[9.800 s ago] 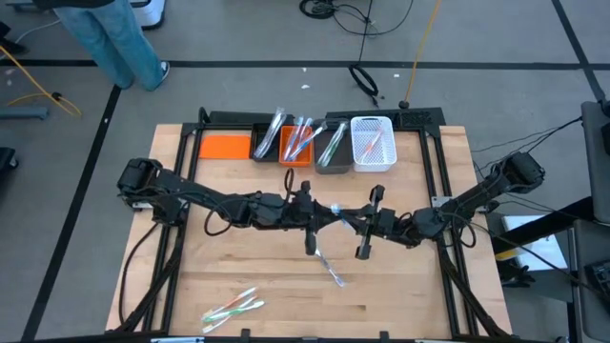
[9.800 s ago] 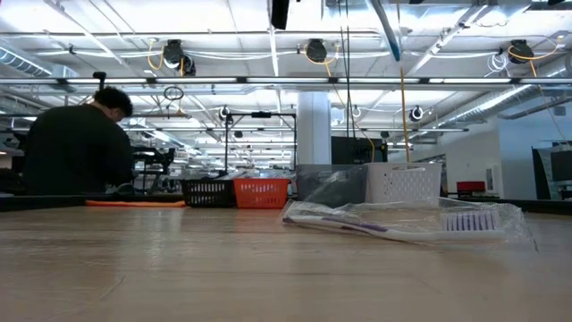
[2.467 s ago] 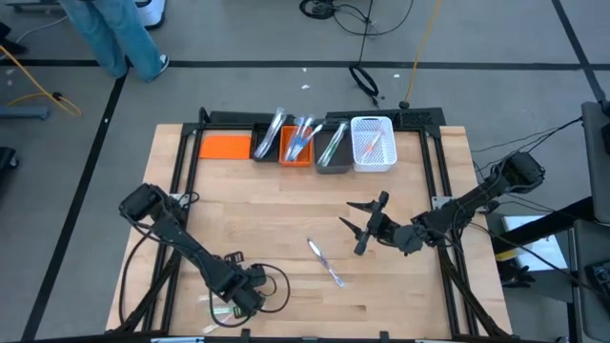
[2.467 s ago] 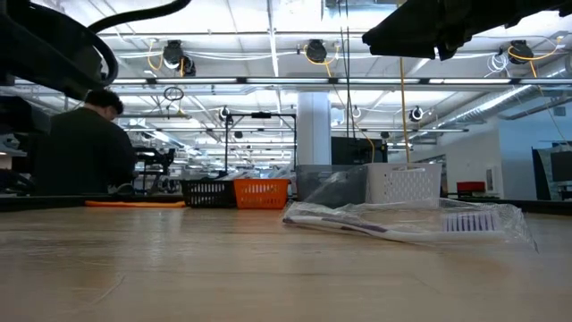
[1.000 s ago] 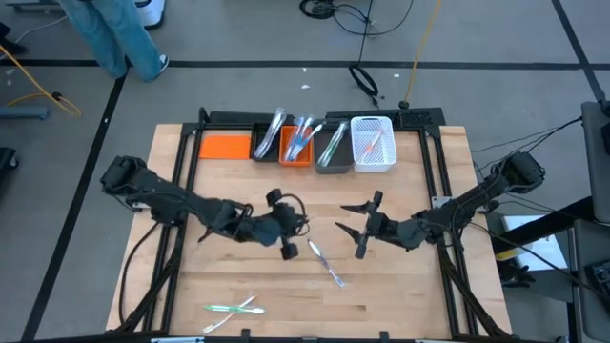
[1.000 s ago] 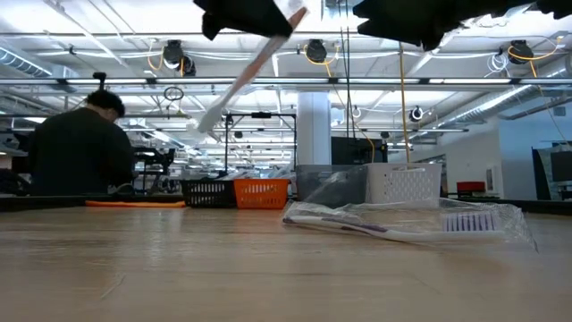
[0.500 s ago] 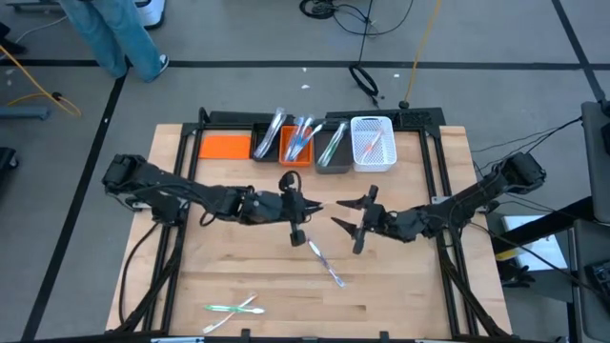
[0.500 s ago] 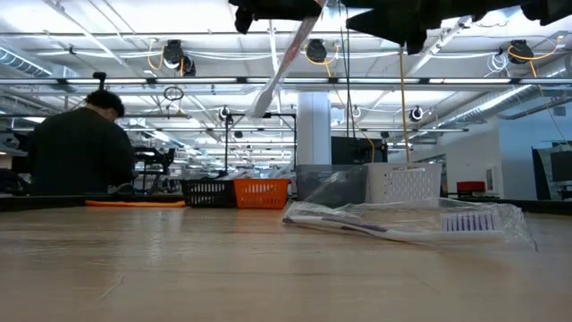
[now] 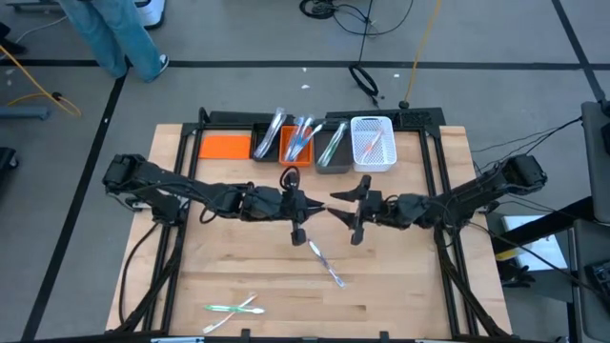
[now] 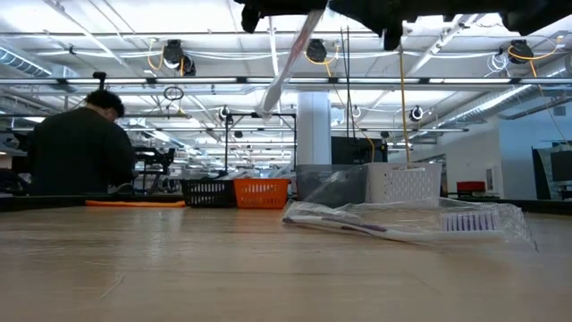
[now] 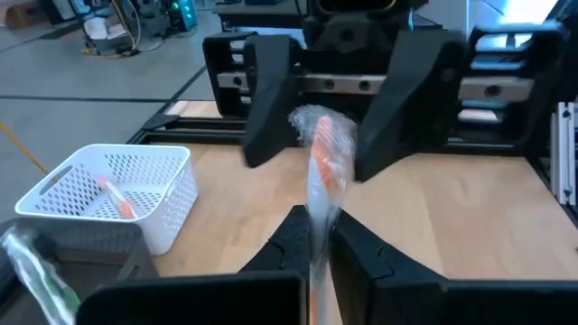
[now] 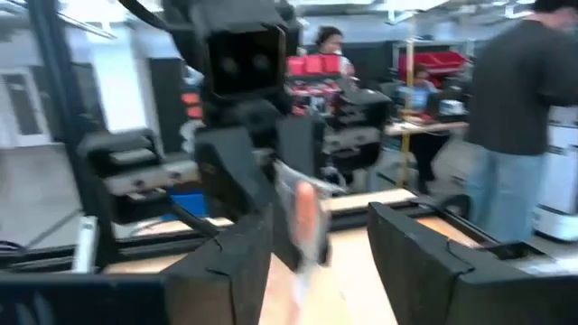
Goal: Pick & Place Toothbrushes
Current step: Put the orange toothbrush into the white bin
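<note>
My left gripper [image 9: 301,218] is shut on a wrapped toothbrush [image 11: 321,167] with an orange-pink accent, above the table's middle. My right gripper [image 9: 345,215] faces it, open. Its two fingers [image 11: 264,99] stand on either side of the brush's free end without touching it, and the brush [image 12: 303,221] shows in the gap between them. In the low view the brush [image 10: 288,67] slants down from the gripper. Another wrapped toothbrush [image 9: 326,264] lies flat on the table in front of the grippers. Two more toothbrushes [image 9: 233,307] lie near the front left. My left gripper pinches the toothbrush between its two fingers [image 11: 291,236], coming level from the table's left. One end [image 11: 318,126] sticks out beyond the fingertips toward my right gripper. The rest slants down below the gripper. The brush is lifted clear of the table.
Along the far edge stand an orange tray [image 9: 225,146], a dark bin [image 9: 259,151], an orange bin [image 9: 291,157], a grey bin [image 9: 330,164] and a white basket [image 9: 358,157], most with toothbrushes in them. A person [image 10: 79,148] stands beyond the table.
My left gripper has carried the toothbrush toward the table's right and far edges, to above the middle. My right gripper has come toward the table's left to meet it, and its fingers now flank the brush's free end.
</note>
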Available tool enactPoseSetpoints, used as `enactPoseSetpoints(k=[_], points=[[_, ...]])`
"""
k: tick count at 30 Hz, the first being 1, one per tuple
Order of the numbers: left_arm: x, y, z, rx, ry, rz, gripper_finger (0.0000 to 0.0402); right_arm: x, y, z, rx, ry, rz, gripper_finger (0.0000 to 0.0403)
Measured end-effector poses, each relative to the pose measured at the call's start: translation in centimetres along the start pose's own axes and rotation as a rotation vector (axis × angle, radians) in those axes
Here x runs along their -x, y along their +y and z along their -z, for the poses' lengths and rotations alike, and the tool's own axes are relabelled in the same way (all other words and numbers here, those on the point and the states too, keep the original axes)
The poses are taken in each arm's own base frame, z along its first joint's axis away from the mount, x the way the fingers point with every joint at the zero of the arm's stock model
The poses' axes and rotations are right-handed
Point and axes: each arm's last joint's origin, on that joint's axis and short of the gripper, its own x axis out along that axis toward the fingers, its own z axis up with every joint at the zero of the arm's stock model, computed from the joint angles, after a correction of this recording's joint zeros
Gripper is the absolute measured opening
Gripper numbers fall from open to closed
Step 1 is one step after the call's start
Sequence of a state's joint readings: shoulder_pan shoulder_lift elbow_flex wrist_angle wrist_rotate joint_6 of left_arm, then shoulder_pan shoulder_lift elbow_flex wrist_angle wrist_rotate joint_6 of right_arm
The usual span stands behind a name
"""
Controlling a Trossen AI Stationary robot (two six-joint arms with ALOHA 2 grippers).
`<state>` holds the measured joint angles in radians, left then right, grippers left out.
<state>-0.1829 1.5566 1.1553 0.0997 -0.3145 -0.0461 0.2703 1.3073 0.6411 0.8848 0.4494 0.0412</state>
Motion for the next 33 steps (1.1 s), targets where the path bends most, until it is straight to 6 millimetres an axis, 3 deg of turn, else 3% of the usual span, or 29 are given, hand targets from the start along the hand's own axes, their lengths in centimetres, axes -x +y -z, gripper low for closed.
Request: enactPoseSetpoints(k=[12, 22, 26, 33], points=[[-0.21, 0.58, -0.16, -0.008, -0.015, -0.014, 0.0009, -0.19, -0.23, -0.4, -0.001, -0.036, -0.066, 0.0097], [-0.49, 0.73, -0.26, 0.0, -0.037, 0.0, 0.0009, -0.5, -0.93, -0.63, 0.005, -0.059, -0.09, 0.0057], [-0.49, 0.69, -0.29, 0.005, -0.041, 0.02, 0.0012, -0.57, -0.9, -0.54, 0.032, -0.06, -0.09, 0.0016], [-0.49, 0.75, -0.23, -0.014, -0.035, 0.001, 0.0033, -0.55, -0.84, -0.5, 0.052, -0.057, -0.084, 0.0012]])
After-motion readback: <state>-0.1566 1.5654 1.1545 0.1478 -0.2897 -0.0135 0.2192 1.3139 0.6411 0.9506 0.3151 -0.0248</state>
